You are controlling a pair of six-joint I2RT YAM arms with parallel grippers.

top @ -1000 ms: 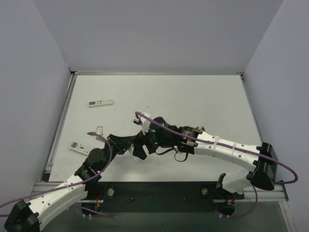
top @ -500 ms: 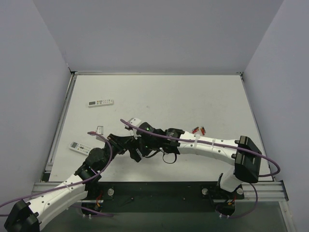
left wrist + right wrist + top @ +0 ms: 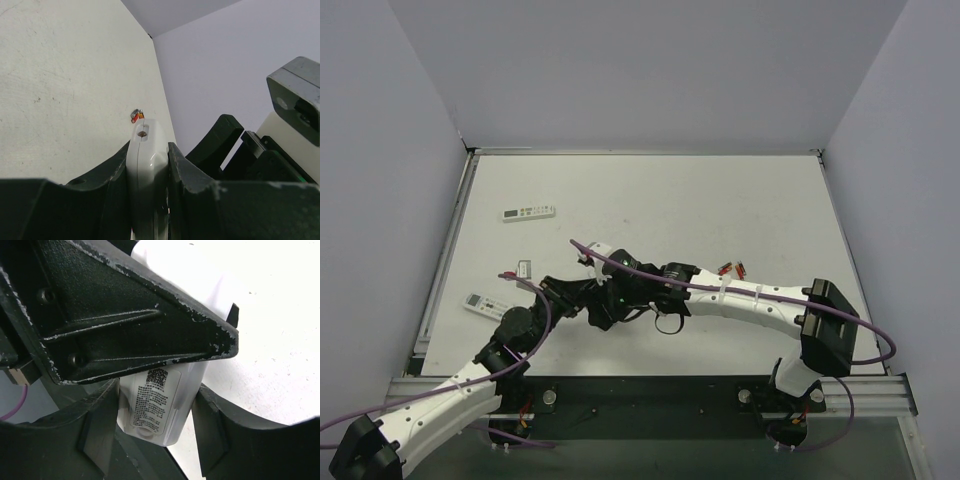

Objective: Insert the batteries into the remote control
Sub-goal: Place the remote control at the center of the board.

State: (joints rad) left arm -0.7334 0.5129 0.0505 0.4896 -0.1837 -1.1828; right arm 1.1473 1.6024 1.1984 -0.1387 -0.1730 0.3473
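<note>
The remote control (image 3: 145, 170) is clamped on its narrow edges by the left gripper (image 3: 147, 146), jaws shut hard against its two sides, and it is held well above the table (image 3: 700, 200) near its middle. Its long axis is laid out along the fingers, pointing across the table toward the right. The labelled back of the same remote is straddled by the right gripper (image 3: 155, 437), one finger on each side. Whether those fingers are pressing on the casing or only standing just beside it cannot be told from the wrist view. The batteries (image 3: 730, 268) are seen lying on the table well apart from both grippers, off to the right and just beside the right forearm. From the left wrist they show straight beyond the remote's far tip, in line with its length. The right arm is judged the nearer one, so a reach back toward its own side would be called for.
</note>
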